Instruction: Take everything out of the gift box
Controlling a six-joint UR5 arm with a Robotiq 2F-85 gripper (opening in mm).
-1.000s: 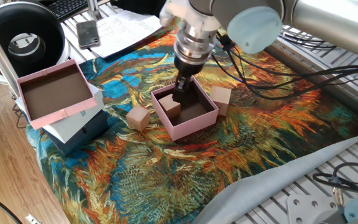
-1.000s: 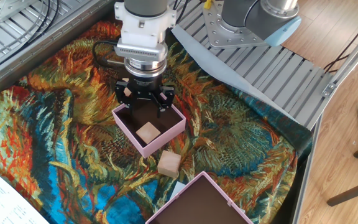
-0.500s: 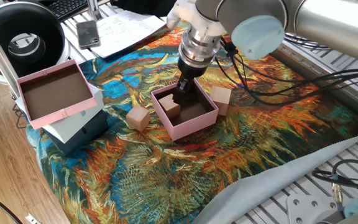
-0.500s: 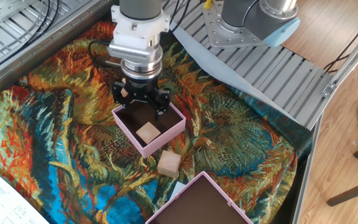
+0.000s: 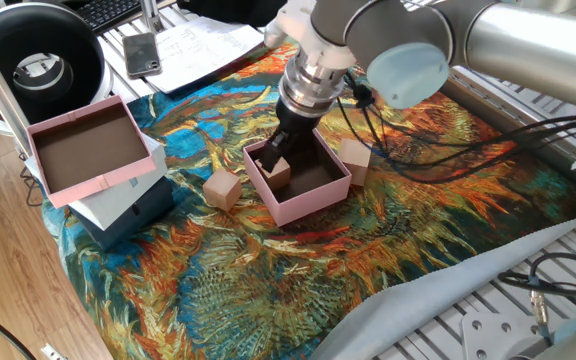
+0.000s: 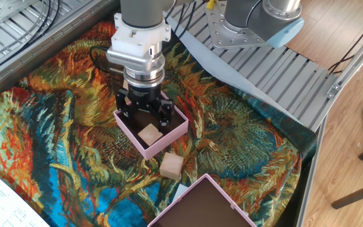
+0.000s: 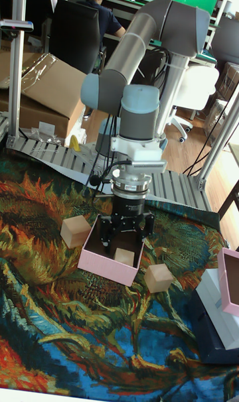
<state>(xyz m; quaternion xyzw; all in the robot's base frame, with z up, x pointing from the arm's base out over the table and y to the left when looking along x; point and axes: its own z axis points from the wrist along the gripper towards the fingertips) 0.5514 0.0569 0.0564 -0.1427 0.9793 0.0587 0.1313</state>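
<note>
cloth (image 5: 268, 280) with an orange and blue sunflower print covers the table, and the gift box (image 5: 313, 198) sits on it near the middle. gripper (image 6: 146, 118) reaches down into the box with its fingers spread wide, straddling one wooden cube (image 6: 149, 133) inside but not closed on it. the other two cubes lie out on the cloth, one (image 5: 222, 189) just left of the box and one (image 5: 356, 157) touching its right wall.
</note>
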